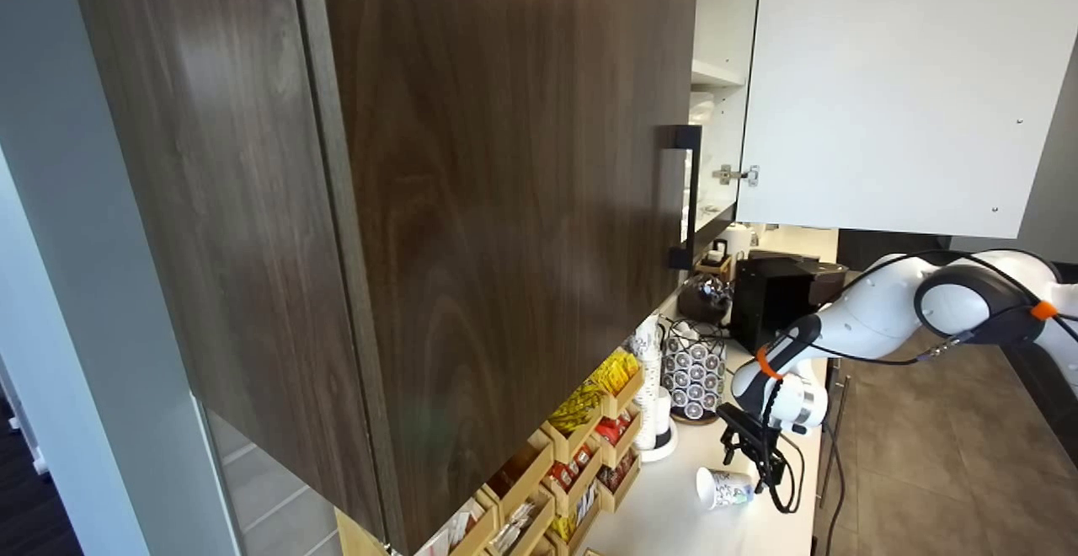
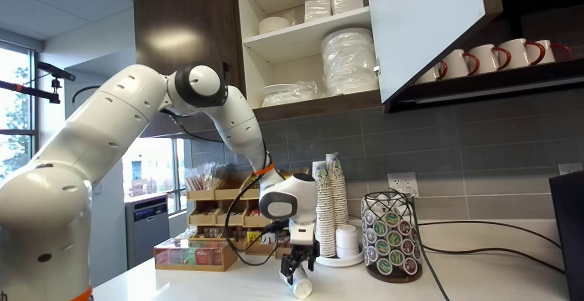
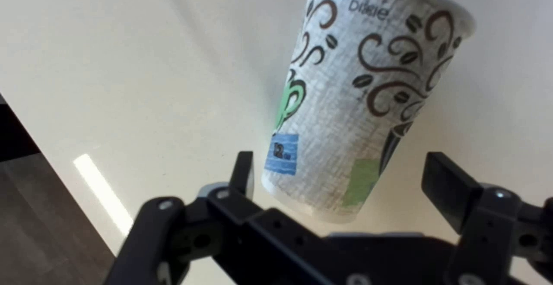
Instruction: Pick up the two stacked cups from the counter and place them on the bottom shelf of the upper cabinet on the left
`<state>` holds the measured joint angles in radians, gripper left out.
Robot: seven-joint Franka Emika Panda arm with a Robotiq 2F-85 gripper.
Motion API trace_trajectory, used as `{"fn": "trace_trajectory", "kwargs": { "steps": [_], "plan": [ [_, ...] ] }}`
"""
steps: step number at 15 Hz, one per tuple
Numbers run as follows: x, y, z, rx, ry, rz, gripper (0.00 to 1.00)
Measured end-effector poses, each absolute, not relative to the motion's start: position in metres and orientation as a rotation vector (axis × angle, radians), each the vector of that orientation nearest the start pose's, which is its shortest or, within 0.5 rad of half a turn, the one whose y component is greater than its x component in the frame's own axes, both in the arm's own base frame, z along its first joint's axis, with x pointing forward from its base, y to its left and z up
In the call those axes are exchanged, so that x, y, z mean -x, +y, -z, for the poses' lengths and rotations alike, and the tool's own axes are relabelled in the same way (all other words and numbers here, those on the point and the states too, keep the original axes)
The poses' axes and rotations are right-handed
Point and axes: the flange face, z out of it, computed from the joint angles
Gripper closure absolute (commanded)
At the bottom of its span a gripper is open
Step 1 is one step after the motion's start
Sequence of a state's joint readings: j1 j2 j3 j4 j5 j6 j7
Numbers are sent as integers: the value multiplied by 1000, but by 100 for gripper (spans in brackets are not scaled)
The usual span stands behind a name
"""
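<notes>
The paper cup (image 3: pixel 363 101) lies on its side on the desk (image 2: pixel 228 287); whether another is nested inside I cannot tell. In the wrist view its mouth points to one o'clock. The jaws stand apart on either side of the base, one at eight o'clock of the cup, the other between four and five, desk showing in both gaps. In an exterior view the open cabinet (image 2: pixel 287 71) is at twelve o'clock from them, tall cup stacks (image 2: pixel 325 219) at one.
</notes>
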<state>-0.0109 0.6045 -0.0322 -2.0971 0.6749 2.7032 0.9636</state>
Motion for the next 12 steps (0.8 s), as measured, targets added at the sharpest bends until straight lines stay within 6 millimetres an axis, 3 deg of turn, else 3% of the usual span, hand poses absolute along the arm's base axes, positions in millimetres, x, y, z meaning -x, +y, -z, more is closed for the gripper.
{"fn": "trace_trajectory", "kwargs": {
  "steps": [9, 10, 11, 12],
  "plan": [
    [-574, -54, -100, 1921, 2141, -203, 0],
    [-576, -54, -98, 1914, 2143, -210, 2],
    [-577, -54, -97, 1909, 2144, -222, 26],
    [-578, -54, -95, 1905, 2145, -232, 27]
  ]
}}
